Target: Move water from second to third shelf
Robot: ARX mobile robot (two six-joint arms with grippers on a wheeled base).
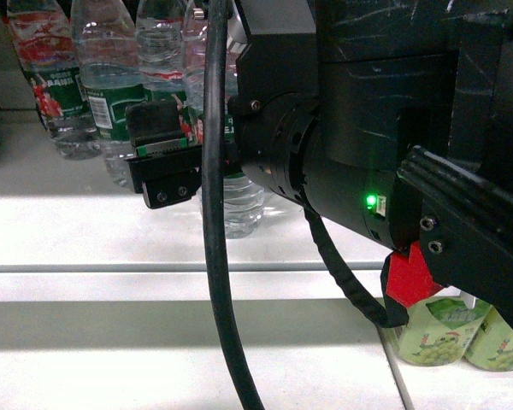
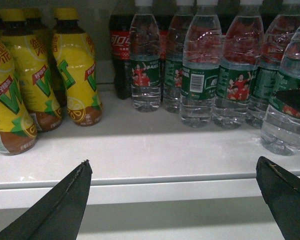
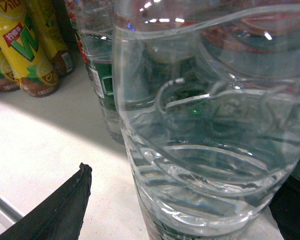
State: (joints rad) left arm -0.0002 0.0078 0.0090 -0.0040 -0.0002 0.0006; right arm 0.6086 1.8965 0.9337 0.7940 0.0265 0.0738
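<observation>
Task barely started: the water (image 3: 205, 145) stands on the shelf (image 2: 140, 150), front bottle of the row, at 3 o'clock in the left wrist view; lift and transfer to the third shelf are all left. Right gripper (image 3: 190, 210) is wide open, fingers either side of the bottle, contact not confirmable. Left gripper (image 2: 175, 200) is open, empty, hanging off the shelf edge.
</observation>
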